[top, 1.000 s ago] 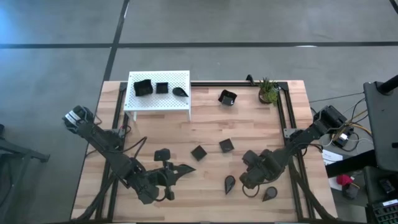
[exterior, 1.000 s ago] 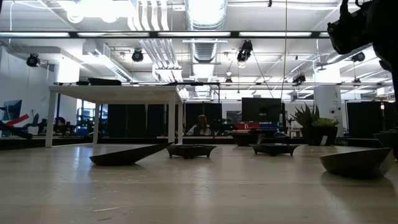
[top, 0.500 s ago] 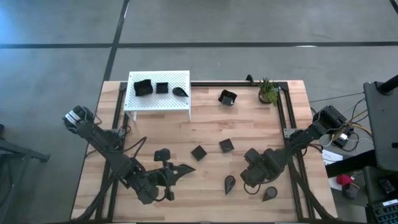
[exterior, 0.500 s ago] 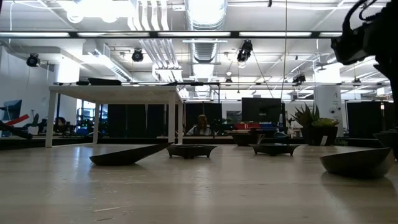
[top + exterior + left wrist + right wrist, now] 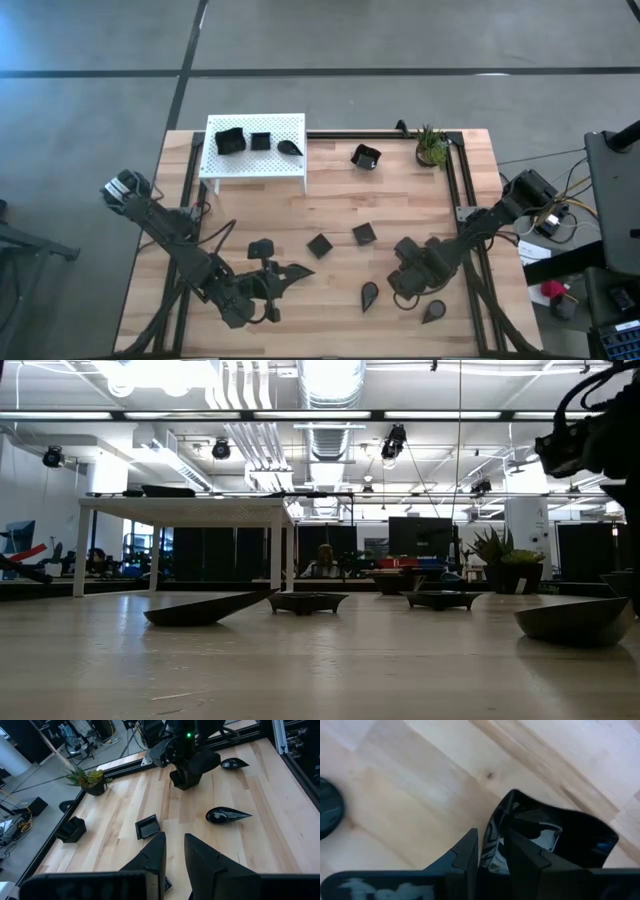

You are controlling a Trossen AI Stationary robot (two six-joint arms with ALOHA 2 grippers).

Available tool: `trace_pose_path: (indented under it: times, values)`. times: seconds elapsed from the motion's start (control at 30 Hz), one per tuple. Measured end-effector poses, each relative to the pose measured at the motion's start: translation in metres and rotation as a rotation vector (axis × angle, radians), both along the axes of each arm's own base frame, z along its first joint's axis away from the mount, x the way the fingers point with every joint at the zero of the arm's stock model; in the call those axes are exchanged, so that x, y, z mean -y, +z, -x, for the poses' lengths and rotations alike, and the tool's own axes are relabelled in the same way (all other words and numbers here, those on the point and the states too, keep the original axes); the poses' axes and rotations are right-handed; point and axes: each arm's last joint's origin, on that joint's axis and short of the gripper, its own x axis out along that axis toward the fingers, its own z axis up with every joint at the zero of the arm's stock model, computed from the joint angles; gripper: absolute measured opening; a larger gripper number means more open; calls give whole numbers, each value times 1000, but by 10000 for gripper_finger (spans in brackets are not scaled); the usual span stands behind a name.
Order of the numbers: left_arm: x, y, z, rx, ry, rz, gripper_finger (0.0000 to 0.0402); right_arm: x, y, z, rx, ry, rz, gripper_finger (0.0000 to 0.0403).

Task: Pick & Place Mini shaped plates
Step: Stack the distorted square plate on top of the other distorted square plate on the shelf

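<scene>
Reaching for a mini plate on the desk [image 5: 330, 210].
Right hand [image 5: 492, 851] straddles the rim of a glossy black dish [image 5: 555, 837], near-right of the desk; close, then keep it level and rise straight. Left hand [image 5: 173, 851] waits near-left, fingers slightly spread.

A white perforated platform [image 5: 255, 158] stands at the far left of the wooden surface [image 5: 330, 210]. A small green potted plant [image 5: 431, 146] sits near the far right corner, beside a black frame rail [image 5: 451, 185].

light wooden table [image 5: 330, 210] carrying white perforated platform [image 5: 255, 158], potted plant [image 5: 431, 146], black mini shaped plates [image 5: 364, 233] lying scattered
</scene>
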Motion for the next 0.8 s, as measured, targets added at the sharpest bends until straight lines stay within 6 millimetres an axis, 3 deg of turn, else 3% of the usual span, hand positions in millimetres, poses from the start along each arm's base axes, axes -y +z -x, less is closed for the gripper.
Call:
trace_pose_path:
  times: [0.27, 0.53, 0.8]
  values:
    - [0, 0, 0, 0, -1, 0, 65, 4, -15, 5, 26, -16, 10, 90]
    - [0, 0, 0, 0, -2, -2, 65, 6, -17, 6, 29, 0, 43, 16]
    - [0, 0, 0, 0, -2, -2, 65, 3, -10, 1, 44, 59, 50, 9]
